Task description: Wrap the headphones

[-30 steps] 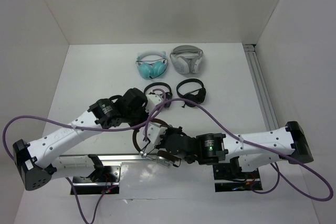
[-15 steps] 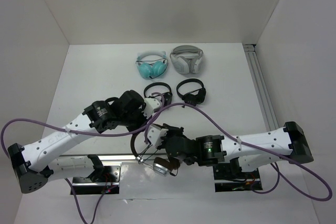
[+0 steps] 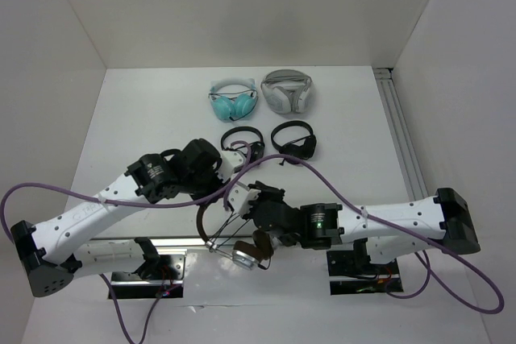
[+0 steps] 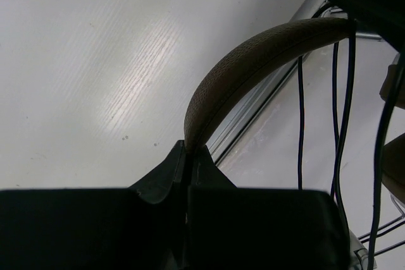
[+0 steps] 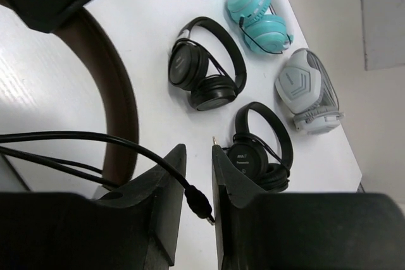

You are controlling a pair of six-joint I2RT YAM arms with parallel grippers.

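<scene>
The headphones hang between the two arms near the front edge: the brown headband (image 3: 201, 217) curves down to a silver cup with a brown pad (image 3: 248, 255). My left gripper (image 3: 227, 183) is shut on the headband (image 4: 253, 67), which rises from its fingertips (image 4: 188, 151). In the left wrist view, several strands of thin black cable (image 4: 300, 124) run down beside the headband. My right gripper (image 3: 240, 209) sits close by, its narrow jaws opening, the cable's plug (image 5: 201, 203) slantwise between them; the right gripper (image 5: 197, 156) has the headband (image 5: 117, 105) to its left.
Two small black pairs (image 3: 244, 141) (image 3: 294, 139) lie just behind the grippers. A teal pair (image 3: 232, 102) and a white-grey pair (image 3: 288, 91) lie further back. A metal rail (image 3: 401, 134) runs along the right wall, another (image 3: 185, 241) by the arm bases. Purple cables loop over both arms.
The headphones have swung lower and tilted, the cup now nearer the front edge. My right gripper has started to open and moved slightly back. The left arm shifted a little left.
</scene>
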